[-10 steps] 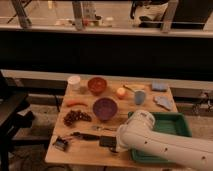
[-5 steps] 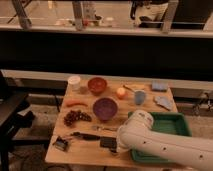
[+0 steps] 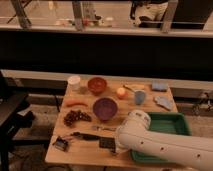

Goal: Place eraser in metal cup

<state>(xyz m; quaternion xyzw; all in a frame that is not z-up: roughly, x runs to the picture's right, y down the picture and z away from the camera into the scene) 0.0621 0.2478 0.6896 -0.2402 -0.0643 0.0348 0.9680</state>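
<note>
Near the front edge of the tabletop [image 3: 80,155] the claw [image 3: 113,146] hovers above the table, though whether it grips the eraser I cannot tell, and the block is not yet lifted and no metal cup can be made out

The white arm is reaching low across the table [image 3: 85,155], its gripper [image 3: 113,146] hovering above the tabletop. Beyond the fingers, the purple bowl [image 3: 105,108] is standing; beside them lies a green tray [image 3: 182,125].
</note>
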